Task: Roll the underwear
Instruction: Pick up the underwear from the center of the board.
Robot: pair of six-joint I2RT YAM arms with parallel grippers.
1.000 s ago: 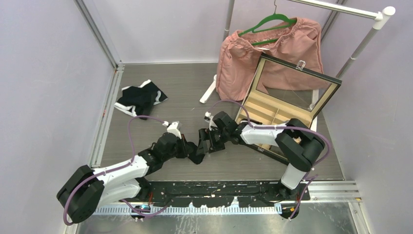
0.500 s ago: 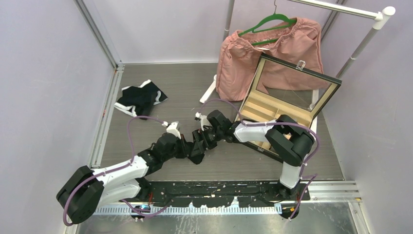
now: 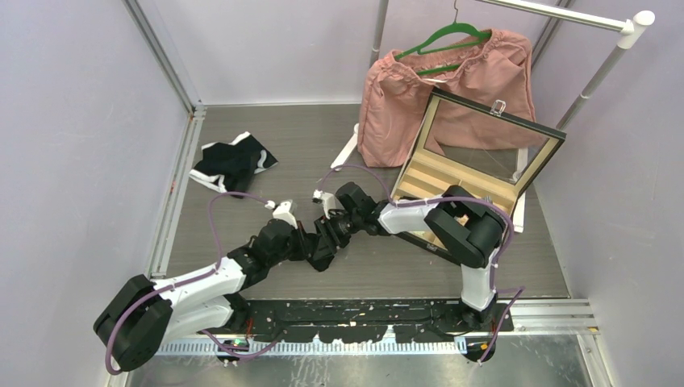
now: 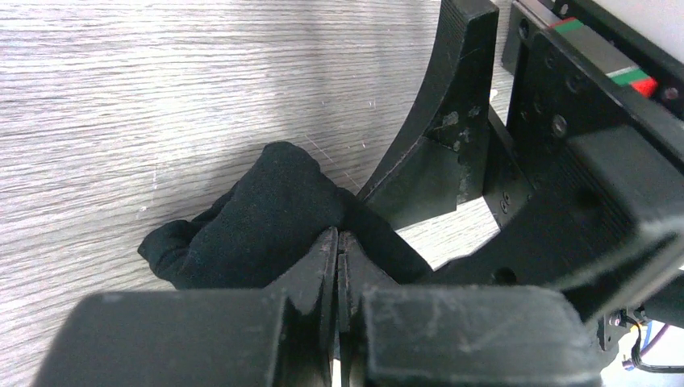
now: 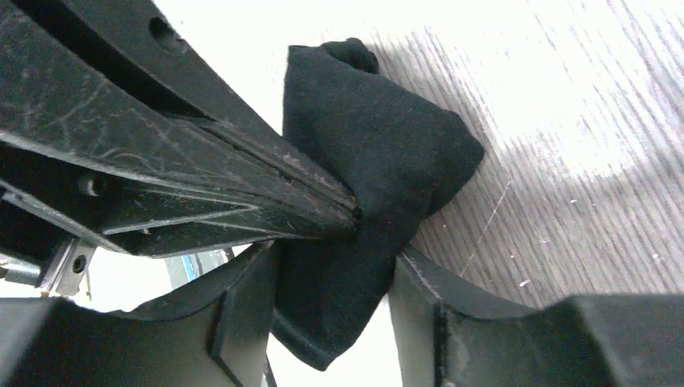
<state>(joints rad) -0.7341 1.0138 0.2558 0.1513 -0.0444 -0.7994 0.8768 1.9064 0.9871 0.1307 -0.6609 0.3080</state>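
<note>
Left jaws pinch the black briefs (image 4: 266,210); right jaws are closing on the same wad. If either pulls, cloth may slip free and the roll unravel.

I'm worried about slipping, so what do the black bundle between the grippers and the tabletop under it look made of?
Black underwear: soft matte knit cloth, perhaps cotton; it bunches in rounded folds with no shine. Tabletop: smooth grey wood-grain surface, probably laminate rather than real wood; fine printed-looking streaks and bright glare patches.
</note>
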